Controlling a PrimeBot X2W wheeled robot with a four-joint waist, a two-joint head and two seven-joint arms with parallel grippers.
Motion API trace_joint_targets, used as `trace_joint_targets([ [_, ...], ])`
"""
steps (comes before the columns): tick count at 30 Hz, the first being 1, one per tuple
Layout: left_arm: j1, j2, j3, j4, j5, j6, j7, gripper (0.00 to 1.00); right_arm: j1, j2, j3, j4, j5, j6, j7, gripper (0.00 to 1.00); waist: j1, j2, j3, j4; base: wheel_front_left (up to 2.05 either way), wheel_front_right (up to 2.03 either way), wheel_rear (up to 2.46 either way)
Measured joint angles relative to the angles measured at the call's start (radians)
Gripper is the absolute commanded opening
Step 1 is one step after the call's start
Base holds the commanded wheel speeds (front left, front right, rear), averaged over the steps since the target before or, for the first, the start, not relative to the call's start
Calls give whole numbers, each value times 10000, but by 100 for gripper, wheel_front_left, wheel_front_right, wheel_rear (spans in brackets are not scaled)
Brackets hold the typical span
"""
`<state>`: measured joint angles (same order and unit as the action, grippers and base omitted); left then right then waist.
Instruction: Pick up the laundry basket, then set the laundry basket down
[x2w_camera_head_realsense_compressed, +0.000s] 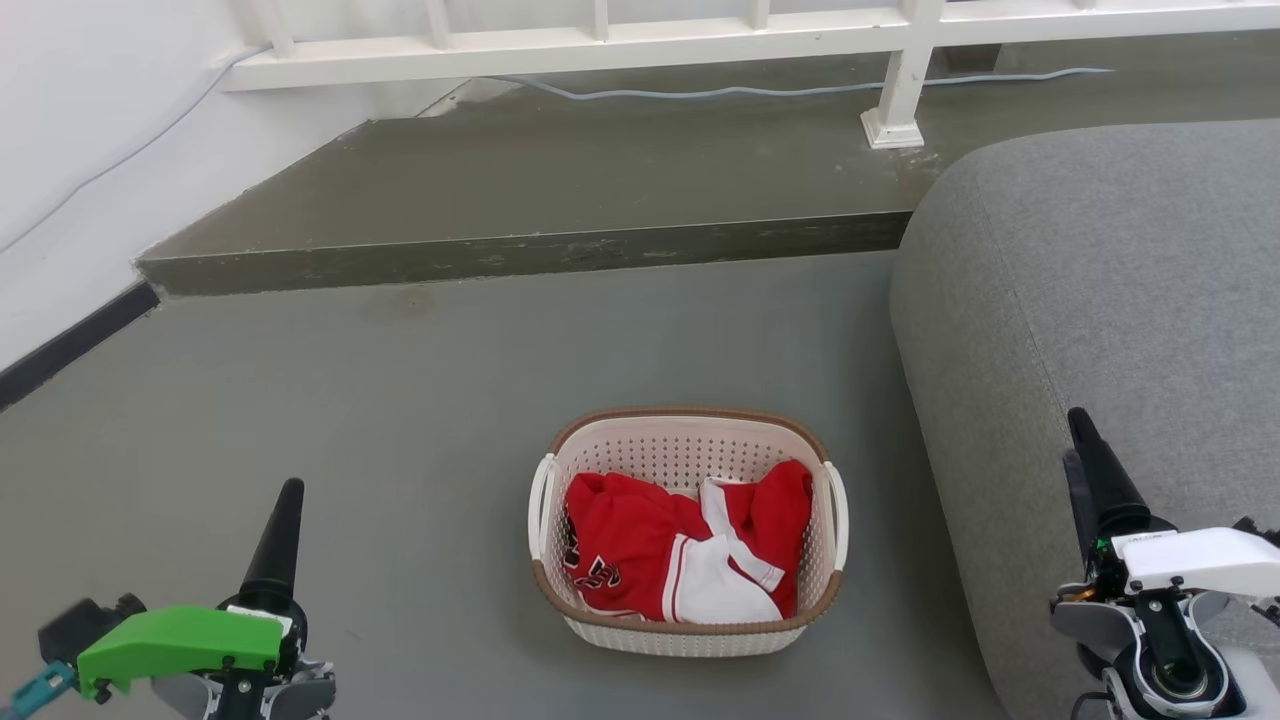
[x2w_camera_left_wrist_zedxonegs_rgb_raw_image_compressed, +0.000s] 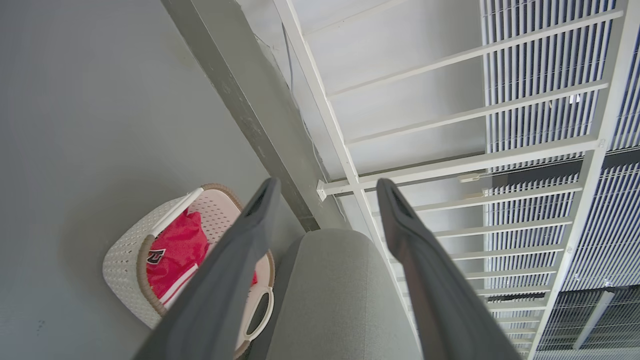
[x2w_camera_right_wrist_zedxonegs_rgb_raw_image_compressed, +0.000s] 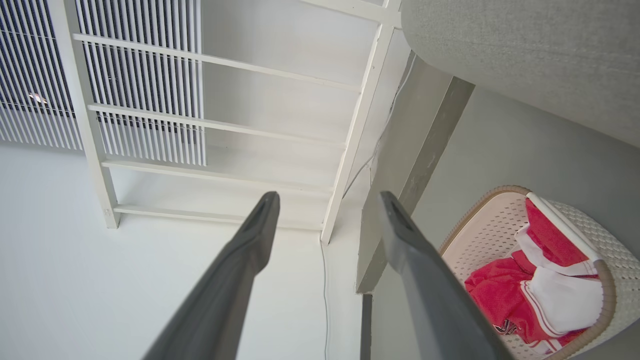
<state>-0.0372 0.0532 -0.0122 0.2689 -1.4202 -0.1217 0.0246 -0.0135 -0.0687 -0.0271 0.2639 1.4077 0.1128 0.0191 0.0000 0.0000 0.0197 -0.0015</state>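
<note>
Presently: small oval cream-white perforated plastic laundry basket (x2w_camera_head_realsense_compressed: 680, 636), brown-rimmed, holding red-and-white garment (x2w_camera_head_realsense_compressed: 630, 550), on grey floor (x2w_camera_head_realsense_compressed: 400, 400) just beside grey fabric sofa (x2w_camera_head_realsense_compressed: 1100, 280). Fingers apart on left gripper (x2w_camera_left_wrist_zedxonegs_rgb_raw_image_compressed: 327, 190) and right gripper (x2w_camera_right_wrist_zedxonegs_rgb_raw_image_compressed: 328, 200), both empty.

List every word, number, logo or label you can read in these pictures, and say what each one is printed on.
Nothing can be read in full.
Black-and-white print on the red garment in the laundry basket: folded and blurred, unreadable.
Tiny dark marking on the white housing behind the right gripper: too small to read.
</note>
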Motion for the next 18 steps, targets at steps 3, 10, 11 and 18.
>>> trace_joint_targets([
  [3, -35, 192, -128, 0, 598, 0, -96, 100, -42, -142, 69, -6, -405, 0, -107, 100, 0, -1, 15, -2, 0, 0, 0],
  [10, -90, 253, -213, -199, 1781, 2, -303, 100, -92, -291, 330, -6, -1421, 0, -297, 100, 1, 0, 49, -11, 0, 0, 0],
  [11, -128, 255, -221, -217, 2002, 23, -318, 100, -105, -291, 355, -8, -1547, 0, -349, 100, 0, 0, 55, -13, 0, 0, 0],
  [18, -240, 245, -370, -397, 3058, 144, -533, 100, -269, -360, 548, -215, -2708, -96, -554, 100, 0, 0, 103, -34, 0, 0, 0],
])
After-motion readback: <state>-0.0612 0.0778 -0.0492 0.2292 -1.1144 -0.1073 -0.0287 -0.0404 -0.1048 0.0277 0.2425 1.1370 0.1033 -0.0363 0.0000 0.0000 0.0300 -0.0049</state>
